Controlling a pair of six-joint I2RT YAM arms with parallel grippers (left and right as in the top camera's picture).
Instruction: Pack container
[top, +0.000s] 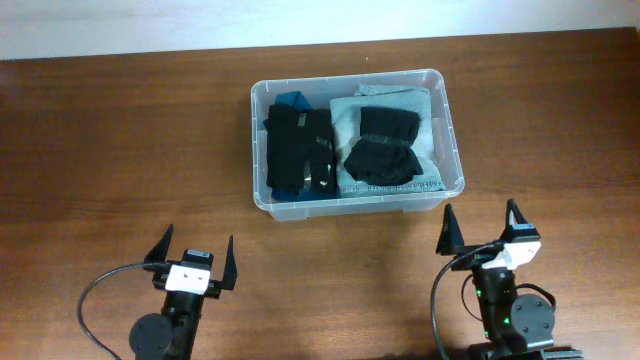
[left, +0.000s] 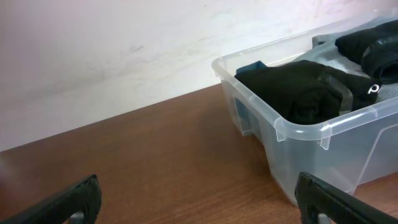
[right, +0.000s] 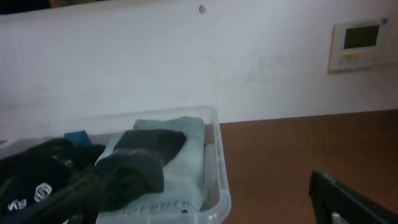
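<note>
The container (top: 448, 118) is a clear plastic bin at the table's middle, holding folded clothes: black pieces (top: 296, 150) over a blue one (top: 293, 99) on the left, a black piece (top: 383, 148) on a pale grey-green one (top: 352, 112) on the right. It also shows in the left wrist view (left: 292, 130) and in the right wrist view (right: 217, 180). My left gripper (top: 196, 256) is open and empty, near the front edge, left of the bin. My right gripper (top: 484, 228) is open and empty, just in front of the bin's right corner.
The brown wooden table (top: 120, 150) runs to a white wall (left: 124, 50) behind. A wall thermostat (right: 357, 43) shows in the right wrist view. Black cables (top: 95, 295) loop by each arm base.
</note>
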